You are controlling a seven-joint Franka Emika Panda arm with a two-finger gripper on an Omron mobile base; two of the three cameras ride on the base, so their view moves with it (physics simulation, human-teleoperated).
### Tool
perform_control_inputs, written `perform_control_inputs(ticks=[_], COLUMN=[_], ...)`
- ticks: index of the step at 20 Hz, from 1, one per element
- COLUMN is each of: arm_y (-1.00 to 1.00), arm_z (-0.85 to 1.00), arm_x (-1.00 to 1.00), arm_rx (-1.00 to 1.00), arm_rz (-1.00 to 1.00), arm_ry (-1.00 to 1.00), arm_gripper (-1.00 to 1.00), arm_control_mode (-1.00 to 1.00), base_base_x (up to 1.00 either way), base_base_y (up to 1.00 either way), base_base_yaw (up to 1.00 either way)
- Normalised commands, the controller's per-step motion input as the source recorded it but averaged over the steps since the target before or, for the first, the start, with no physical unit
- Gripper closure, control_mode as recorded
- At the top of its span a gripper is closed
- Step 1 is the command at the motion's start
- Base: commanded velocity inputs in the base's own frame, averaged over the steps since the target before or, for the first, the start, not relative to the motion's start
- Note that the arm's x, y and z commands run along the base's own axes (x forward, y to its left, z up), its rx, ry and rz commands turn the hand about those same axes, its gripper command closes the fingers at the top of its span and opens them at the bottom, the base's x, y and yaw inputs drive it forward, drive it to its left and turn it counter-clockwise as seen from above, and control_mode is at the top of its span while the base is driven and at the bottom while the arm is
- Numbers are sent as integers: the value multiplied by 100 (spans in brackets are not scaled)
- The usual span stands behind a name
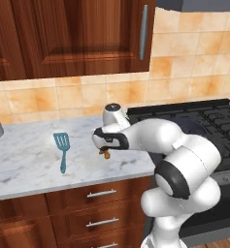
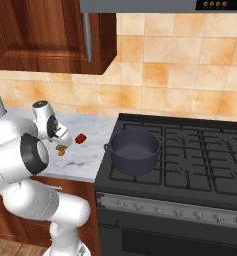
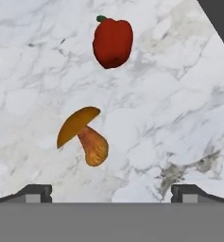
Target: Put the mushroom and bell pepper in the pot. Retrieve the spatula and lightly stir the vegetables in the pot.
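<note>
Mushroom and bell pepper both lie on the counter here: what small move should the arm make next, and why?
Probably lower the open end effector straight onto the mushroom. In the hand view it lies on the marble counter ahead of the two fingertips, nearer than the bell pepper, and nothing is held. The pot on the stove looks empty, so a first pick seems due.

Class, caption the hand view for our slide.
Open jaws hover above the mushroom on the marble counter, red bell pepper lying just beyond.
</note>
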Motion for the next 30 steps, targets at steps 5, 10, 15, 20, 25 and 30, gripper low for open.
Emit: perform_control_inputs(ticks=[5, 10, 15, 20, 25, 30], arm_y=[10, 15, 19, 10, 0, 0], arm_z=[-34, -34, -28, -24, -34, -29], arm_x=[34, 42, 28, 20, 27, 9], arm_rx=[5, 1, 0, 0, 0, 0], arm_rz=[-3, -4, -4, -3, 0, 0], arm_ry=[4, 5, 1, 0, 1, 0], arm_gripper=[-100, -100, -100, -100, -100, 100], arm_control_mode=[-100, -100, -100, -100, -100, -100], base_base_x=[0, 0, 0, 0, 0, 0], base_base_y=[0, 0, 0, 0, 0, 0], base_base_yaw=[0, 0, 0, 0, 0, 0])
